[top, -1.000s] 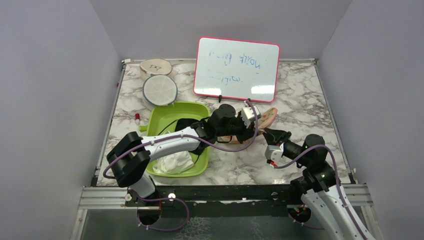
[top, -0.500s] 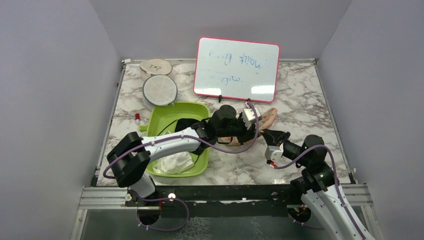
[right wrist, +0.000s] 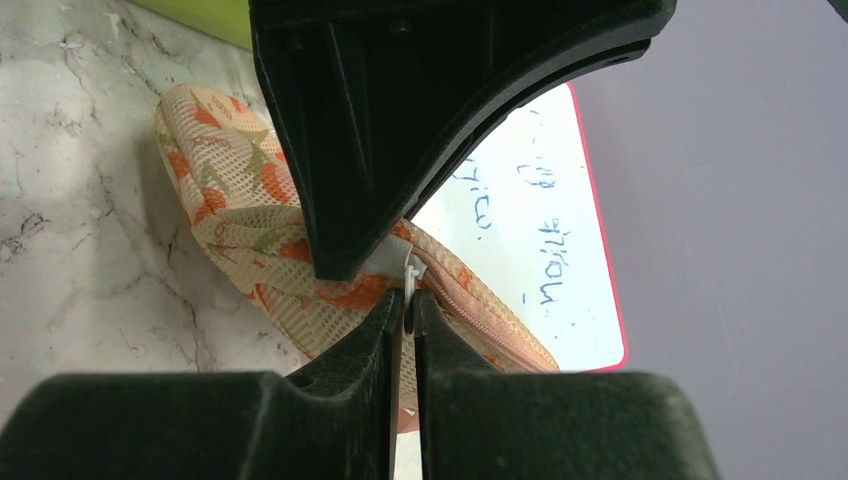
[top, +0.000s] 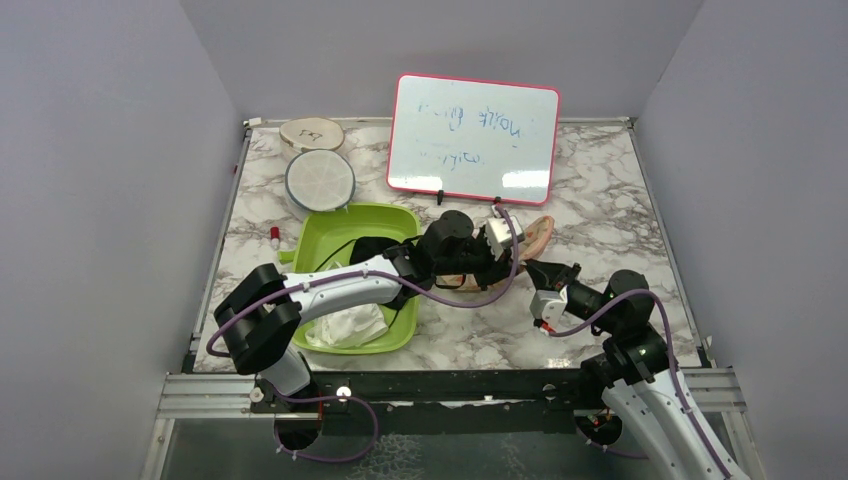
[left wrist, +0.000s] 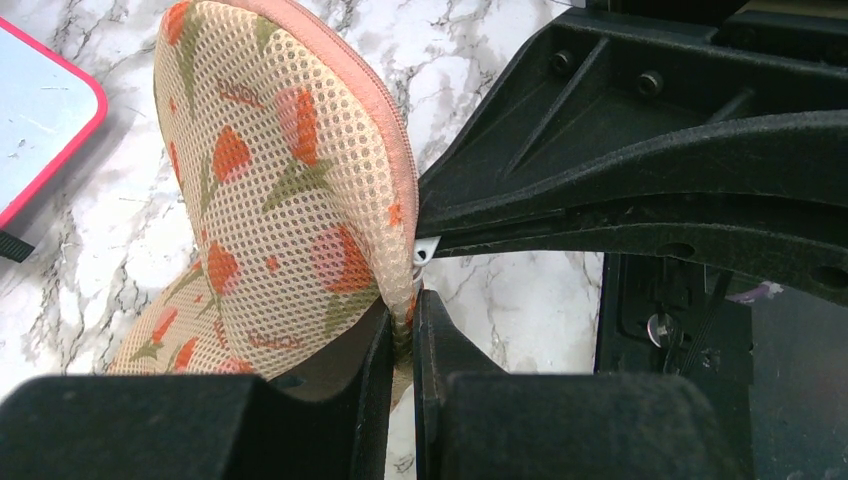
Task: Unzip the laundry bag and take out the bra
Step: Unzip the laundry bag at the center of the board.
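Peach leaf-print mesh laundry bag (left wrist: 280,190) edge pinched in left gripper (left wrist: 401,340); right gripper (right wrist: 408,312) clamped on white zipper pull (right wrist: 411,272), overhead cam can't show that.

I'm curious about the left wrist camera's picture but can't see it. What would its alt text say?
The left gripper pinches the edge of a peach mesh laundry bag printed with orange flowers, above a marble table. The black right gripper reaches in from the right, closed on the small zipper pull.

Light is bright and even from above. A soft shadow lies on the bench (right wrist: 80,200) beside the jaws, whose near bases look blurred.
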{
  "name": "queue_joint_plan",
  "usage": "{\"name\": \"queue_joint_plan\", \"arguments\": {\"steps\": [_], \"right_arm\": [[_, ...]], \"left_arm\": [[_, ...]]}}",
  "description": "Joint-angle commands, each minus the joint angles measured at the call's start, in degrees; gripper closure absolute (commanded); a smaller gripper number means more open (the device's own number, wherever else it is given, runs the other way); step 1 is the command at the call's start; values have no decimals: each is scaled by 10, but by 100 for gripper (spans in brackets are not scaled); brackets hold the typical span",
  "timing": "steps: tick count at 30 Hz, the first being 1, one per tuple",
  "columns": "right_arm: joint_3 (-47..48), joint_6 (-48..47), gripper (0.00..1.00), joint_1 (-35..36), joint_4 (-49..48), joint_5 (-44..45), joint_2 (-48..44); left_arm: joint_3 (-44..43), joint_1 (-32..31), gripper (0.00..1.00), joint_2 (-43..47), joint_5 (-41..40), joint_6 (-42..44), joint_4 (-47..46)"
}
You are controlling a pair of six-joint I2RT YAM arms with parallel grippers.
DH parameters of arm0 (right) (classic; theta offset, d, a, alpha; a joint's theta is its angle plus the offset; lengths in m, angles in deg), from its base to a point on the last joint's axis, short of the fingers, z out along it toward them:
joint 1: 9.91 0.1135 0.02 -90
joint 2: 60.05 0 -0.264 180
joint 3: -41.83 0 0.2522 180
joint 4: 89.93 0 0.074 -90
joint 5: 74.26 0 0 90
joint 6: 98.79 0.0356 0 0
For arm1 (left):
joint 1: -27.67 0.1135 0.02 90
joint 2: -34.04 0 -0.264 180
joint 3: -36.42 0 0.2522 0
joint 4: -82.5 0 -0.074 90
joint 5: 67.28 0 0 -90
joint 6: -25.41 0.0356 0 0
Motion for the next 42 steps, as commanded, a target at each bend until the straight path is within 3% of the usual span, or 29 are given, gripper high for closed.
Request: {"name": "queue_joint_plan", "arguments": {"steps": [1,12,20,26,31,35,40,42], "right_arm": [[6,17,96,0,-20,13,-3],[63,68,99,-1,31,112,17],[127,241,99,-1,18,244,62],[149,332,99,0,25,251,81],[209,482,99,-1,47,360,134],[254,505,99,0,85,297,194],[260,443,99,-1,108,225,221],[252,415,99,0,99,180,205]], "left_arm": [[-7,-11,100,0,4,13,-13],[-4,-12,100,16,-34,50,2],[8,-16,100,34,-37,90,-4],[33,-20,100,55,-30,117,-32],[51,-24,100,64,-35,144,-48],[62,-27,100,66,-41,146,-62],[60,-33,100,60,-63,132,-64],[59,-34,90,58,-74,117,-65]]}}
